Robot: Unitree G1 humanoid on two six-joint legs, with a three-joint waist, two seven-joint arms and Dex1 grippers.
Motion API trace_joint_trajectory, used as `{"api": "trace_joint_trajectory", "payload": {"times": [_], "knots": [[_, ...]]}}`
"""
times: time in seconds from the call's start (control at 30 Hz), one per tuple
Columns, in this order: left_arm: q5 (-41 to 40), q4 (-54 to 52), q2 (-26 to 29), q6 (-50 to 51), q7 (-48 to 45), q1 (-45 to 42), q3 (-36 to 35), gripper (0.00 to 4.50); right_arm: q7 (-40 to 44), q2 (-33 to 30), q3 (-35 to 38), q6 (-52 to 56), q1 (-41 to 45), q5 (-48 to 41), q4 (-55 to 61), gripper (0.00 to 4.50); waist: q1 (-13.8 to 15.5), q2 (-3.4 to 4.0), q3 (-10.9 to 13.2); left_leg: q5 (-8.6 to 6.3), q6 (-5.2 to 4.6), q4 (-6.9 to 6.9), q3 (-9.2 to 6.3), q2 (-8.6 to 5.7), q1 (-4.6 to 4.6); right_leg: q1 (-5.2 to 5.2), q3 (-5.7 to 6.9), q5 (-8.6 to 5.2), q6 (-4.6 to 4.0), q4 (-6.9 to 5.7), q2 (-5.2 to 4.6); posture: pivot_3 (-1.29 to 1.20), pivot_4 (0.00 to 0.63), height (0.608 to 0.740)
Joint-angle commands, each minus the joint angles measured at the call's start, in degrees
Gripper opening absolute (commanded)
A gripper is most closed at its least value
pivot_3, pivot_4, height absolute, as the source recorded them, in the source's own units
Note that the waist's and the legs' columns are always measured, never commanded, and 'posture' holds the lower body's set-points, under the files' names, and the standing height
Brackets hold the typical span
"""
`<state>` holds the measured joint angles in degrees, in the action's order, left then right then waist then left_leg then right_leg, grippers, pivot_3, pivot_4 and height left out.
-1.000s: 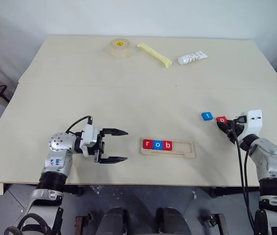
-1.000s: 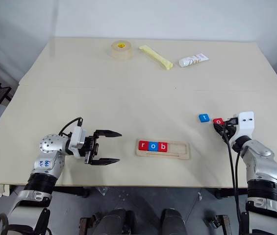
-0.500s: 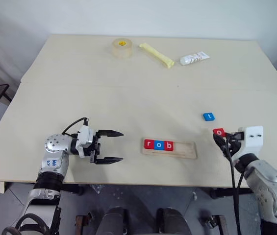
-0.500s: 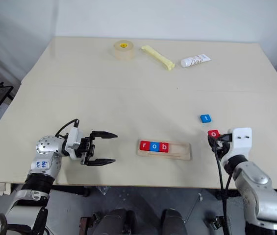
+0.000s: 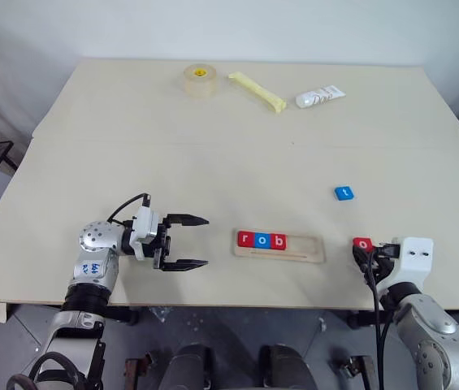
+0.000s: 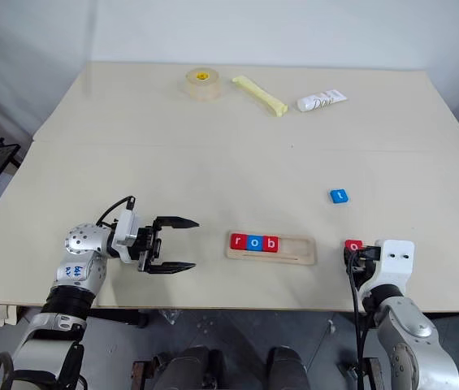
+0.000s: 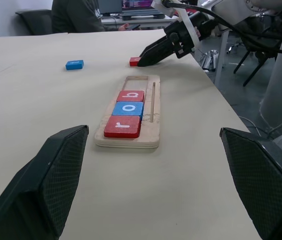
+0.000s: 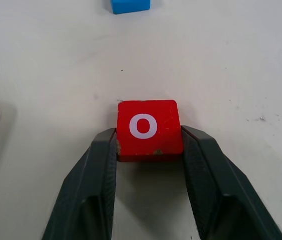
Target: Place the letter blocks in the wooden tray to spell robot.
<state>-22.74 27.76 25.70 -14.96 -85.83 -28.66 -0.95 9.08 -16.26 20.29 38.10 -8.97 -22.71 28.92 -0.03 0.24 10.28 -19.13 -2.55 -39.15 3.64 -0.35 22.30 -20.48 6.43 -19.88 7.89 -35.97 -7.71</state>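
**While the red o waits beside its slot**

With my right tool (image 8: 148, 150) pinching the small red square o tile (image 8: 148, 128) on the counter (image 5: 213, 162) just right of the long pale-wood tray (image 5: 279, 245), I should lift cleanly and seat it flat against the b. My left tool (image 5: 188, 241) gapes wide, empty.

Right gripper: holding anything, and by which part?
Yes. The right gripper has the red o block between its fingers, pinched by its two opposite side edges, letter face up. The left gripper is open, holding nothing.

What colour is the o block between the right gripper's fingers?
Red with a white o, clearest in the right wrist view.
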Motion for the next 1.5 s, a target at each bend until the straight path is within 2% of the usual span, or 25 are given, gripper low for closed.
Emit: {"api": "trace_joint_trajectory", "payload": {"times": [0.03, 0.13, 0.17, 0.33, 0.53, 0.63, 0.73, 0.93, 1.2, 1.3, 1.5], "knots": [[-0.5, -1.8, 0.4, 0.2, 0.1, -0.5, -0.1, 4.5, 1.1, -0.5, 0.3, -2.3, -0.6, -0.1, 1.3, 3.12, 0.0, 0.0, 0.0, 0.0, 0.0, 0.0, 0.0, 0.0, 0.0, 0.0, -0.01, 0.0, 0.0, 0.0, 0.0, 0.0, 0.15, 0.74], [-0.5, -2.1, 0.5, 0.3, 0.2, -0.3, -0.1, 4.5, 2.8, -1.9, 1.4, -2.2, -1.9, -0.8, 3.0, 4.25, 0.0, 0.0, 0.0, 0.0, 0.0, 0.0, -0.01, -0.01, 0.0, 0.0, -0.03, 0.0, 0.0, 0.0, 0.0, 0.0, 0.15, 0.74], [-0.5, -2.2, 0.5, 0.4, 0.3, -0.3, -0.2, 4.5, 4.8, -4.0, 1.9, -1.5, -2.6, -1.5, 4.4, 4.47, 0.0, 0.0, 0.0, 0.0, 0.0, 0.0, -0.01, -0.01, 0.0, 0.0, -0.03, 0.0, 0.0, 0.0, 0.0, 0.0, 0.15, 0.74], [-0.5, -2.1, 0.0, 0.3, 0.5, -0.3, -0.1, 4.5, 17.5, -17.5, 3.2, -0.7, -5.5, -3.8, 6.6, 4.47, 0.0, -0.01, 0.0, -0.01, -0.02, 0.0, 0.05, -0.01, -0.01, 0.01, -0.09, 0.0, 0.0, 0.03, 0.0, 0.0, 0.15, 0.74], [-0.4, -2.0, -0.5, 0.0, 0.7, -0.2, 0.2, 4.5, 33.4, -34.1, 3.4, -4.1, -5.0, -2.4, -1.6, 4.47, 0.2, -0.04, 0.0, -0.02, -0.04, -0.01, 0.08, -0.01, -0.03, 0.07, -0.07, 0.0, 0.0, 0.09, -0.01, 0.0, 0.15, 0.74], [-0.5, -2.6, -0.7, 0.0, 1.0, 0.4, 0.3, 4.5, 40.2, -40.6, 1.0, -8.2, -1.4, -0.4, -8.5, 4.47, 0.3, -0.05, 0.0, -0.02, -0.04, -0.01, 0.07, 0.0, -0.03, 0.08, -0.04, 0.0, 0.0, 0.1, -0.01, 0.0, 0.15, 0.74], [-0.6, -4.2, -1.1, 0.1, 1.9, 1.9, 0.3, 4.5, 51.9, -48.5, -8.9, -16.4, 10.5, 5.1, -22.9, 4.47, -0.2, -0.06, 0.0, -0.02, -0.08, -0.05, 0.14, -0.05, -0.04, 0.1, -0.05, 0.01, 0.02, 0.14, -0.06, 0.0, 0.15, 0.74], [-1.0, -8.3, -0.8, 0.8, 4.3, 5.2, 0.0, 4.5, 61.0, -48.7, -21.2, -26.8, 26.4, 13.2, -39.7, 4.47, 0.0, -0.06, 0.0, 0.0, -0.05, 0.01, 0.06, 0.07, -0.02, 0.05, 0.13, 0.01, 0.03, 0.14, -0.03, 0.0, 0.15, 0.74], [-1.7, -15.0, 1.0, 2.5, 7.6, 11.1, -1.1, 4.5, 67.5, -45.2, -28.8, -30.9, 36.8, 18.5, -49.5, 4.47, -0.1, -0.06, 0.0, 0.0, -0.08, -0.07, 0.0, -0.04, 0.05, 0.07, 0.32, 0.02, 0.03, 0.12, -0.22, 0.0, 0.15, 0.74], [-1.7, -16.3, 1.3, 2.9, 8.5, 12.1, -1.2, 4.5, 68.3, -44.9, -29.3, -31.5, 37.4, 19.2, -50.4, 3.86, 0.0, -0.06, 0.0, 0.0, -0.07, -0.07, -0.03, -0.01, 0.04, 0.09, 0.34, 0.02, 0.03, 0.11, -0.21, 0.0, 0.15, 0.74], [-1.7, -16.3, 1.4, 2.9, 9.0, 12.0, -0.8, 4.5, 68.1, -44.5, -28.3, -30.7, 37.1, 19.7, -49.6, 1.84, 0.0, -0.07, 0.0, 0.0, -0.07, -0.13, -0.04, -0.02, 0.01, 0.16, 0.37, 0.02, 0.03, 0.12, -0.22, 0.0, 0.15, 0.74]]}}
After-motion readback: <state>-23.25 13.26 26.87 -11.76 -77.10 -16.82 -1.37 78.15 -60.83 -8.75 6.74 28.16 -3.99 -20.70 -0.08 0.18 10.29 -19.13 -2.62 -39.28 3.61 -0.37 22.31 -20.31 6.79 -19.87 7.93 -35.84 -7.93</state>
